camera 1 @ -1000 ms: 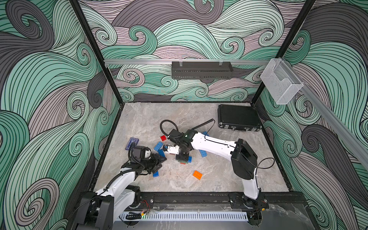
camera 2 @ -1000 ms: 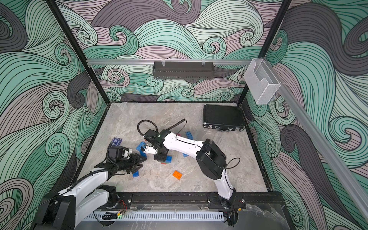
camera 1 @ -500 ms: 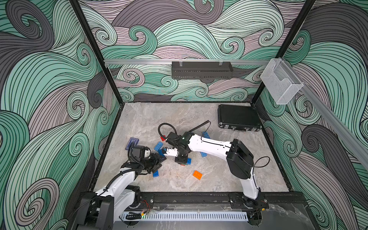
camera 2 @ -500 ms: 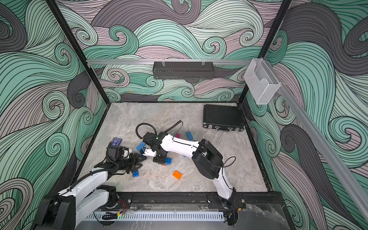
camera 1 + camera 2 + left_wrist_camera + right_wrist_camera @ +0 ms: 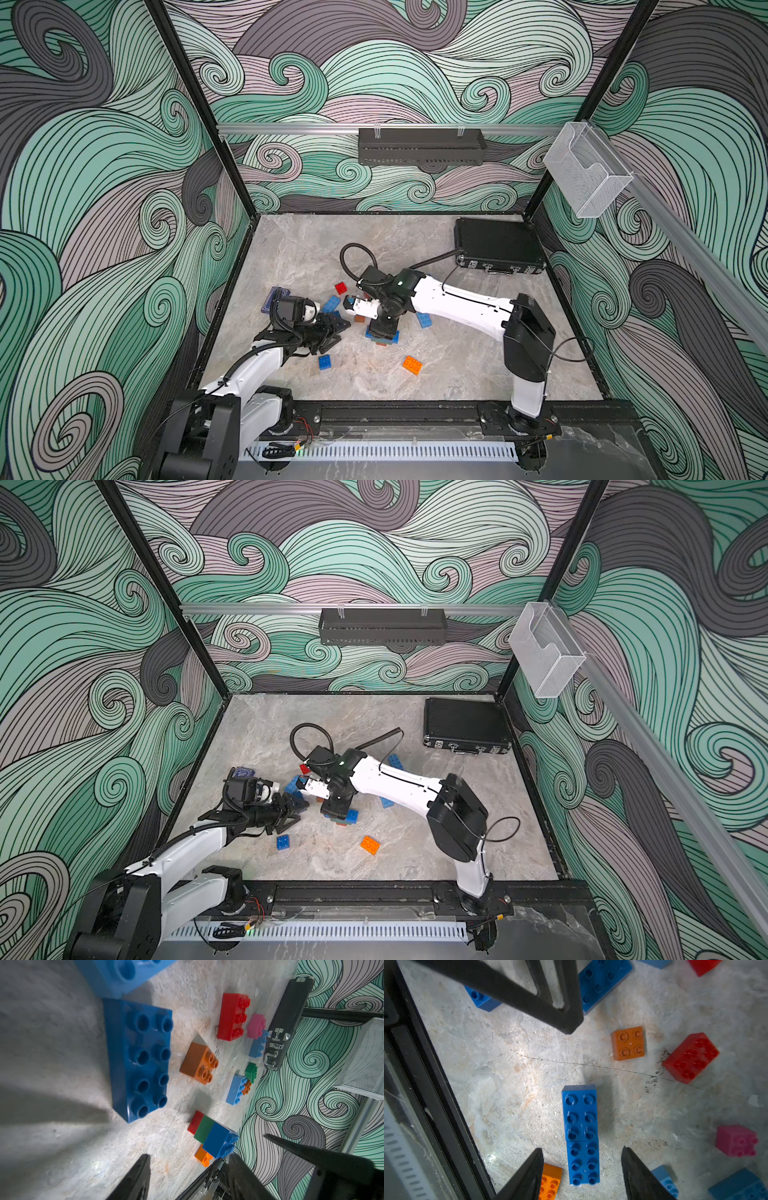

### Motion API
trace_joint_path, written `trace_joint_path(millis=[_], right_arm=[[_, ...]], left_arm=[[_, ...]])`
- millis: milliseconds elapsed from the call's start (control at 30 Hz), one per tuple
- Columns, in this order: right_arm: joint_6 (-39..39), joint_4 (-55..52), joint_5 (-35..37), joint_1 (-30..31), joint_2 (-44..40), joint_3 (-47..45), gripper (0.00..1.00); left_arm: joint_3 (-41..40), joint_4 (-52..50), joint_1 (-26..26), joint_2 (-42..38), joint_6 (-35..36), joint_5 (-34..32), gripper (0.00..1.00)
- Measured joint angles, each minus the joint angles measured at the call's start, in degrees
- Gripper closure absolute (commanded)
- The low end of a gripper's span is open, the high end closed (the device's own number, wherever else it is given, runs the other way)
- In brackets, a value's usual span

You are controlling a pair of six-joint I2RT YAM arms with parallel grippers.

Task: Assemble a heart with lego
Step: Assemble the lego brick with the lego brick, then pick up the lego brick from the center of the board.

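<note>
My right gripper [image 5: 382,332] [image 5: 582,1148] points straight down over a lego stack [image 5: 394,337] [image 5: 351,817], dark blue on green on red in the left wrist view [image 5: 212,1136]. Its jaws stand open on either side of the blue top row [image 5: 580,1126] without touching it. My left gripper [image 5: 338,330] [image 5: 189,1156] hovers low over the table just left of the stack, open and empty. Loose bricks lie around: an orange one [image 5: 412,365], a blue square [image 5: 324,362], a dark blue oblong [image 5: 139,1059], a red one [image 5: 690,1057] and a pink one [image 5: 736,1140].
A black case [image 5: 496,247] lies at the back right. A flat dark blue card box [image 5: 274,297] sits behind my left wrist. The two grippers are close together. The black front rail [image 5: 436,1088] runs well clear of the stack.
My right gripper has gone from shut to open, letting go of the blue brick on the stack, and stays above it. The left arm has hardly moved.
</note>
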Motion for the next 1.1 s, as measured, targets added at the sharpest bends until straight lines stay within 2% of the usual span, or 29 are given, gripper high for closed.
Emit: trace_joint_path(millis=[167, 367, 633, 867, 1100], right_arm=[[4.7, 1.9, 0.1, -2.5, -4.3, -3.5, 0.38], [10.4, 4.2, 0.0, -6.7, -6.7, -11.5, 0.38], [19.0, 7.2, 0.9, -14.4, -10.4, -18.2, 0.39], [23.0, 9.0, 3.0, -16.9, -9.5, -19.2, 0.39], [26.1, 9.9, 6.2, -17.0, -4.2, -18.7, 0.43]], left_arm=[[0.3, 0.8, -1.2, 1.7, 0.2, 1.1, 0.39], [5.0, 1.4, -5.9, 4.5, 1.7, 1.1, 0.38], [6.7, 3.8, -10.0, 10.9, 2.6, 0.8, 0.38], [7.4, 4.1, -12.1, 12.1, 2.6, -0.5, 0.38], [7.7, 4.4, -12.6, 12.1, 2.6, -1.5, 0.38]])
